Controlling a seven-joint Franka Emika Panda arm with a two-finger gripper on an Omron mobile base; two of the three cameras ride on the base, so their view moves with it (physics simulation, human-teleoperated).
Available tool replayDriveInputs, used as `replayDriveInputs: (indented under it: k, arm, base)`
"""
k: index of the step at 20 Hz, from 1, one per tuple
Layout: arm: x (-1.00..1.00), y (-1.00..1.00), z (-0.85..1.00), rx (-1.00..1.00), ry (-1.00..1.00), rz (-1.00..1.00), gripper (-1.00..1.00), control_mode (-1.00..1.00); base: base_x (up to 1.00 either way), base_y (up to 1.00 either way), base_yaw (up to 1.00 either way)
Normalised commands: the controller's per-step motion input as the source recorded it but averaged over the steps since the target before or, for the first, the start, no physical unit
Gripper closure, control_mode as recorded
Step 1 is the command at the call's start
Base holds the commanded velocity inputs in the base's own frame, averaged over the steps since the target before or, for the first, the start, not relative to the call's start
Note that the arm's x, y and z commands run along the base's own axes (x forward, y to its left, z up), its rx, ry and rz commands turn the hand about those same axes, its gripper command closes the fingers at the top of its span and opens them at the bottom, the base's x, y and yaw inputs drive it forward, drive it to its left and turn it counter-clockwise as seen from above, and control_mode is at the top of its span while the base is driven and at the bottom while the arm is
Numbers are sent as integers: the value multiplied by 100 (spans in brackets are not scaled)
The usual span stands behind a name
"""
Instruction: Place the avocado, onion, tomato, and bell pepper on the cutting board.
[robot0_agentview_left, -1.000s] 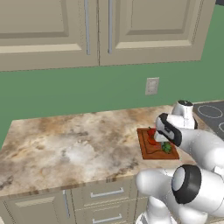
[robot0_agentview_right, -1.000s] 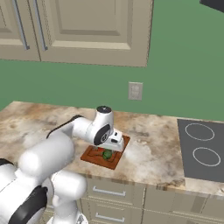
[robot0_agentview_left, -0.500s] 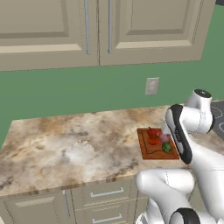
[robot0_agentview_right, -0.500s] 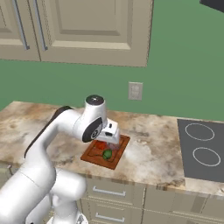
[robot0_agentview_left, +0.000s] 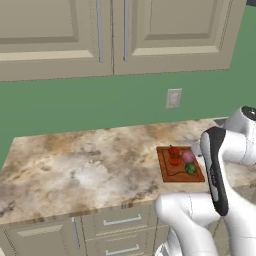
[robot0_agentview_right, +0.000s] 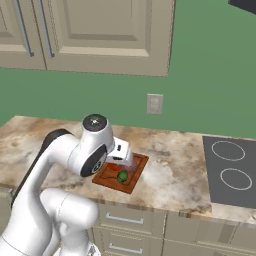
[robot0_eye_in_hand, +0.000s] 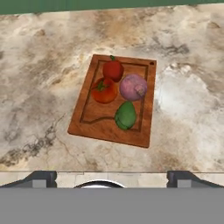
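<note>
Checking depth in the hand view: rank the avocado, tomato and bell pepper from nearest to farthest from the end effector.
1. Avocado, nearest, at the board's near end, toward the open end effector.
2. Tomato, mid-board, left of the onion.
3. Bell pepper, farthest, at the board's far end.

No text, label, brand, number or sign is showing legibly anywhere in these pictures.
</note>
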Motion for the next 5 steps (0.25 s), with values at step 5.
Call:
replayDriveInputs:
  k: [5]
  arm:
    - [0, 0, 0, 0, 0, 0, -100, -100]
  base:
    - [0, 0, 0]
